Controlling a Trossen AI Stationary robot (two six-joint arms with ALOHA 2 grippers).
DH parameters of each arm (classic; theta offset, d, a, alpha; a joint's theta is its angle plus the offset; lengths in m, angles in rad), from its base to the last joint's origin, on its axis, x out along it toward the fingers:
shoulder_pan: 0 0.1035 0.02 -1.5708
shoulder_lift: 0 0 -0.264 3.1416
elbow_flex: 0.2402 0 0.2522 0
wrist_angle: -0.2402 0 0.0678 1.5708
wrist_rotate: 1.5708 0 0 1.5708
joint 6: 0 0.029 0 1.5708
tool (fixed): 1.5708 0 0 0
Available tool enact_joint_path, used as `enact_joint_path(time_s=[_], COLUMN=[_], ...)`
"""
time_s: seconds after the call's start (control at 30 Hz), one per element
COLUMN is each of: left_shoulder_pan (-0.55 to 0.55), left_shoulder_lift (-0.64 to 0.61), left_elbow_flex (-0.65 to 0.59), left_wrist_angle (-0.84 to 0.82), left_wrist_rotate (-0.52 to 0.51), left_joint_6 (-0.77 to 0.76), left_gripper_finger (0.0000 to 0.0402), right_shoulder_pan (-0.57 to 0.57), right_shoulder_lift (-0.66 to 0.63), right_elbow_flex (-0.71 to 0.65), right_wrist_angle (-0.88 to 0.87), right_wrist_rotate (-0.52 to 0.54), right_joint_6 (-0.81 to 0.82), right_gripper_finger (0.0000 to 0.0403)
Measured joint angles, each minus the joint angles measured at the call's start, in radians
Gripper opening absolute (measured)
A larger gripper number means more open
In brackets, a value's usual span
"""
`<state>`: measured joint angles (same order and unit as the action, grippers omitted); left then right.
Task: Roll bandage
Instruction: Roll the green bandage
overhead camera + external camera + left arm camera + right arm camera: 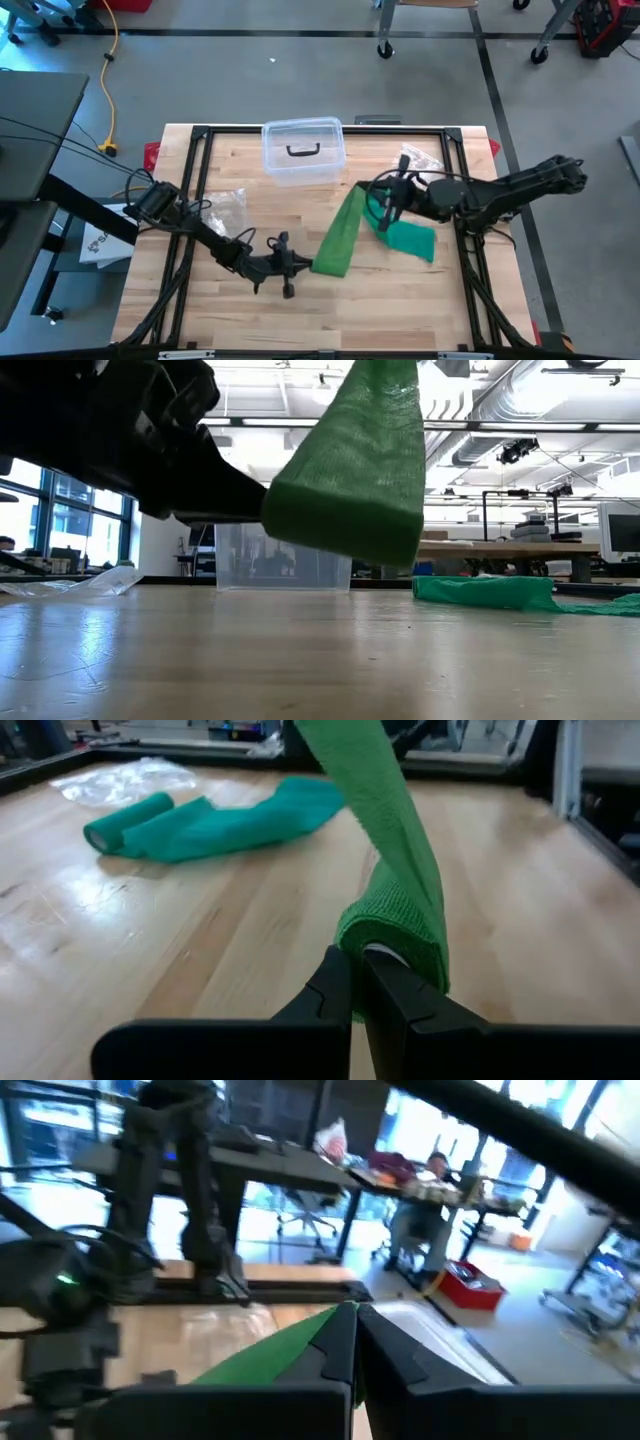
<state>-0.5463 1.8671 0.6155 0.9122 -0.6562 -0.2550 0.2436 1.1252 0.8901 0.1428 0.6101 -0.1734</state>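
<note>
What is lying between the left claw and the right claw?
A taut strip of the green bandage spans from the left claw to the right claw, both shut on it; the high view shows this.

A light wooden table (400,300) framed by black rails. At its far edge sits a clear plastic box (303,152) with a lid and a dark handle. Near the left side of the table lies a crumpled clear plastic wrapper (228,208); a second clear wrapper (420,159) lies near the far right corner. On the grey floor beyond, a yellow cable (109,85) trails. In the room behind, a person (420,1205) sits at a desk near a red box (473,1288)
</note>
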Motion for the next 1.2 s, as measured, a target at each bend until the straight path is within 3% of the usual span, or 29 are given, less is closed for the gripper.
enact_joint_path(time_s=[0.23,0.43,0.53,0.7,0.83,1.03,1.2], left_shoulder_pan=[-0.037,-0.080,-0.101,-0.125,-0.131,-0.119,-0.103], left_shoulder_lift=[0.000,-0.001,-0.001,-0.001,-0.013,-0.067,-0.100], left_elbow_flex=[0.000,0.000,0.000,0.000,0.000,0.000,0.000], left_wrist_angle=[0.147,0.293,0.344,0.372,0.378,0.381,0.381], left_wrist_rotate=[-0.011,-0.072,-0.107,-0.170,-0.204,-0.222,-0.220], left_joint_6=[0.028,0.093,0.119,0.127,0.127,0.171,0.205], left_gripper_finger=[0.0003,0.0003,0.0003,0.0003,0.0003,0.0003,0.0003], right_shoulder_pan=[-0.089,-0.107,-0.105,-0.066,-0.014,0.082,0.120], right_shoulder_lift=[0.033,0.096,0.122,0.176,0.251,0.423,0.519], right_elbow_flex=[-0.009,-0.096,-0.184,-0.332,-0.404,-0.375,-0.299], right_wrist_angle=[-0.242,-0.276,-0.210,0.047,0.205,0.321,0.276], right_wrist_rotate=[-0.122,-0.268,-0.333,-0.463,-0.501,-0.513,-0.510], right_joint_6=[0.191,0.278,0.341,0.388,0.401,0.352,0.278], right_gripper_finger=[0.0000,0.0000,0.0000,0.0000,0.0000,0.0006,0.0067])
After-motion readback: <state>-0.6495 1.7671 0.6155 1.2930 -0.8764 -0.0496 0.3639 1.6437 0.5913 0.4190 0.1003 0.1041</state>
